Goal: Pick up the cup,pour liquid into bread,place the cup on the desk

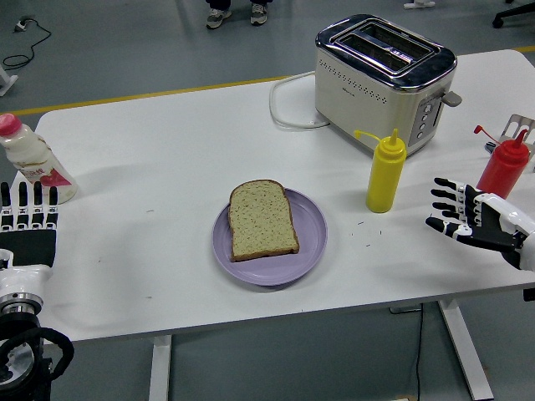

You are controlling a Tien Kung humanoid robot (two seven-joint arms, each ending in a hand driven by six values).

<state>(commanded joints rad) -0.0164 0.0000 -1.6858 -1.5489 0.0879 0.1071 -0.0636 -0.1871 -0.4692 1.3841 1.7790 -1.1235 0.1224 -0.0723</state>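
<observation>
At the near left edge of the white worktop [167,276], the left robot hand [27,221] lies flat with its fingers straight and pointing away, holding nothing. Just beyond its fingertips stands a white bottle with a pink cap [32,159], leaning slightly. At the near right, the right robot hand [468,219] hovers above the worktop with its palm turned toward the middle and its fingers spread apart, empty.

In the middle of the worktop sits a round purple plate [269,236], and on it lies a single slice of bread [262,219], a little left of the plate's centre. To the right of the plate, between it and the right robot hand, a yellow squeeze bottle [385,171] stands upright, its nozzle tipped left. A red squeeze bottle [503,164] stands near the right edge, just behind the right robot hand.

Farther back is a cream and chrome toaster [384,77] with two slots, its white cord [288,104] looping on the worktop to its left.
</observation>
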